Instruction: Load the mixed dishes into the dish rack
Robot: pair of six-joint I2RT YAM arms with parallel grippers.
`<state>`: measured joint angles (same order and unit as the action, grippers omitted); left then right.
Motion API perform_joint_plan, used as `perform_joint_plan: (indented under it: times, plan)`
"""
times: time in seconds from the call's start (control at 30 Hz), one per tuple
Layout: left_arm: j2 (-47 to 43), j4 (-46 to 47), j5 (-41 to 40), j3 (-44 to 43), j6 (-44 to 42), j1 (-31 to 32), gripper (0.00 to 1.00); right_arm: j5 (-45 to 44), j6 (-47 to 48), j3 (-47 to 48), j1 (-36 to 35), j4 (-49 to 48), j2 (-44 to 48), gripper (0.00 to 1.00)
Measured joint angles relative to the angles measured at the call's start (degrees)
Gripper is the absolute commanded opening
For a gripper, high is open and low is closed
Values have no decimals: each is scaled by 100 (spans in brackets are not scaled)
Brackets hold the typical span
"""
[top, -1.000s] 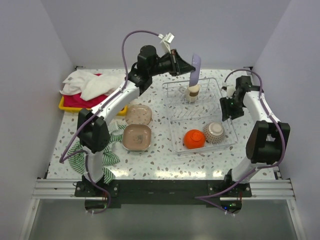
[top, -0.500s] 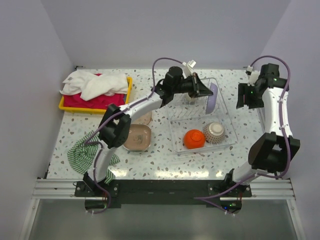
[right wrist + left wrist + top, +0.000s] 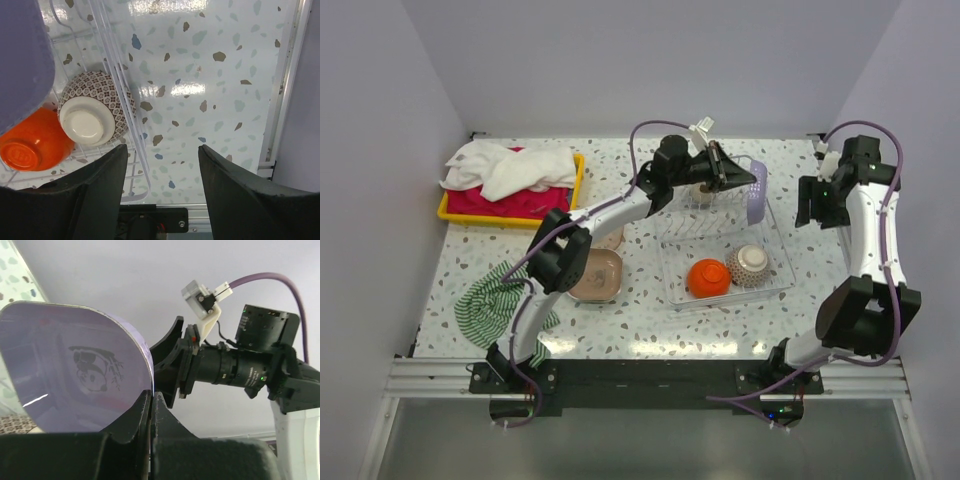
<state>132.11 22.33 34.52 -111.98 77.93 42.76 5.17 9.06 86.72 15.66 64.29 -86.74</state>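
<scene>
My left gripper (image 3: 748, 181) is shut on the edge of the lilac square plate (image 3: 757, 192), holding it on edge over the right side of the dish rack (image 3: 672, 270). In the left wrist view the plate (image 3: 75, 370) shows a small drawing, and the gripper (image 3: 151, 399) pinches its rim. An orange bowl (image 3: 708, 277) and a speckled bowl (image 3: 751, 264) lie upside down in the rack's front. A tan plate (image 3: 595, 277) rests on the table left of the rack. My right gripper (image 3: 817, 204) hangs open and empty beside the rack's right side (image 3: 162, 155).
A yellow tray of towels (image 3: 510, 175) sits at the back left. A green striped cloth (image 3: 495, 300) lies at the front left. The right wrist view shows the rack's wire wall (image 3: 117, 75), both bowls (image 3: 92, 117) and the table's metal edge rail (image 3: 285, 90).
My left arm carried the lilac plate from above the rack's back down and to its right side. My right arm drew away to the right and its jaws widened.
</scene>
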Motion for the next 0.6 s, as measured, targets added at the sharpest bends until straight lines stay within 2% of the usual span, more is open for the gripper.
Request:
perform_joint_plan:
  times: [0.27, 0.6]
  plan:
    - [181, 378, 2, -140, 361, -26, 0, -164, 20, -33, 4, 63, 98, 63]
    - [560, 389, -28, -140, 549, -227, 0, -321, 101, -33, 7, 83, 94, 63]
